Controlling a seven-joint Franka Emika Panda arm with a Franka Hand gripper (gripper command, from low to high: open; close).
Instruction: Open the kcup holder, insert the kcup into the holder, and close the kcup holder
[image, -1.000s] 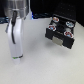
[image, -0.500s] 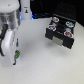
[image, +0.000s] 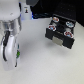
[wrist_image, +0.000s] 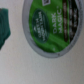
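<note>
The kcup holder (image: 64, 17) is a black box at the exterior view's right, with its tray (image: 60, 33) slid out and several pods in the round slots. The kcup (wrist_image: 52, 24) fills the wrist view from very close: a round green-patterned top with a white rim, lying on the pale table. In the exterior view only a small green spot (image: 19, 52) shows beside the arm's lower end. My gripper (image: 13, 56) is low over the table at the exterior view's left, far from the holder. Its fingers are blurred, so their state is unclear.
A teal object (wrist_image: 4, 27) lies at the edge of the wrist view, beside the kcup. The white arm (image: 11, 22) stands over the exterior view's left side. A white device with a blue light (image: 31, 15) sits at the back.
The arm has swung toward the exterior view's left and come lower over the table. The holder and its tray have not moved.
</note>
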